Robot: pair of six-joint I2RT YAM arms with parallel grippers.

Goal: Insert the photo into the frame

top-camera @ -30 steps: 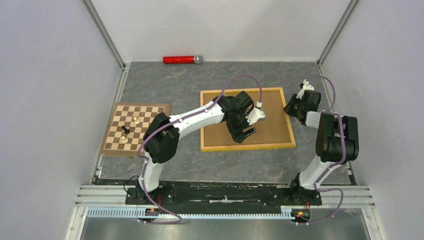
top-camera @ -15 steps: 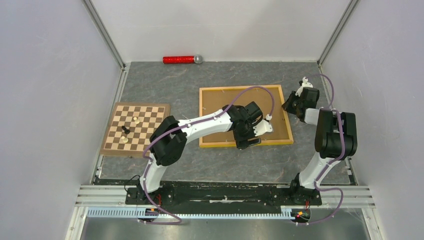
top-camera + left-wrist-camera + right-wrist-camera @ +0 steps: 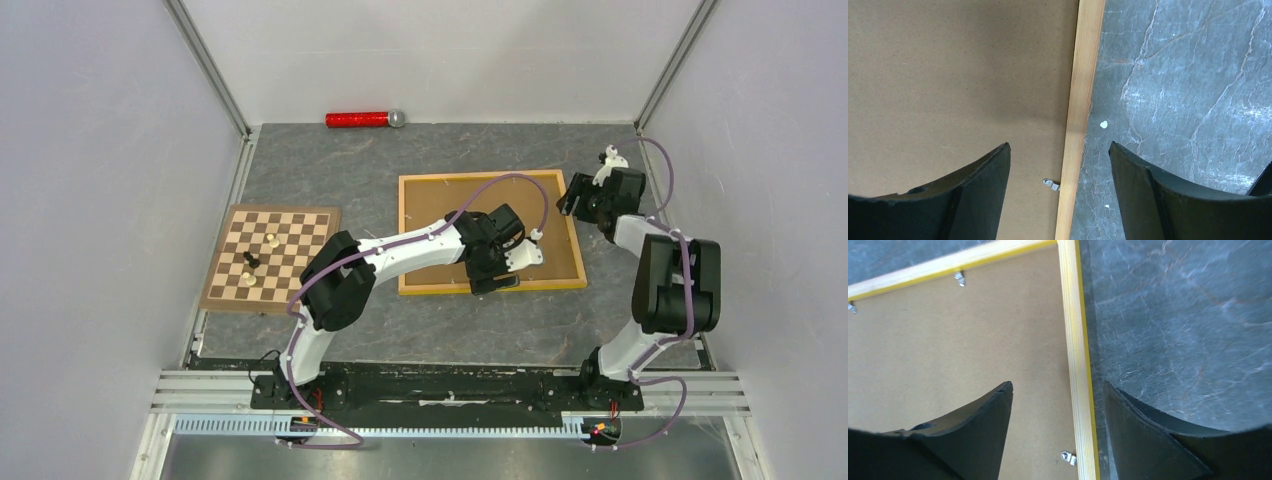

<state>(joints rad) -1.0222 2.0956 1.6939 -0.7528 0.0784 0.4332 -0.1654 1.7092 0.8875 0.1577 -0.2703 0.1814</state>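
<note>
My left pincer is spread astride the near rail of the frame, and my right pincer is spread astride its right rail. Frame flat on the counter, brown board inside, photo not in view. Uneven pinching could skew the frame and pop the board.

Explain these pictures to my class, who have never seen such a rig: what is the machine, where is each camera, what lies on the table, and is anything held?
Two robot arms are bolted at the table's near edge, each ending in a two-finger gripper. The wide picture comes from a camera overhead; the close-ups come from wrist cameras, the dark shapes being fingers. On the grey table lie the frame, yellow-orange wood with a brown backing board inside, a chessboard with three pieces, and a red tube. The left gripper and right gripper are both open, each straddling a frame rail. Nothing is held; no photo shows.
</note>
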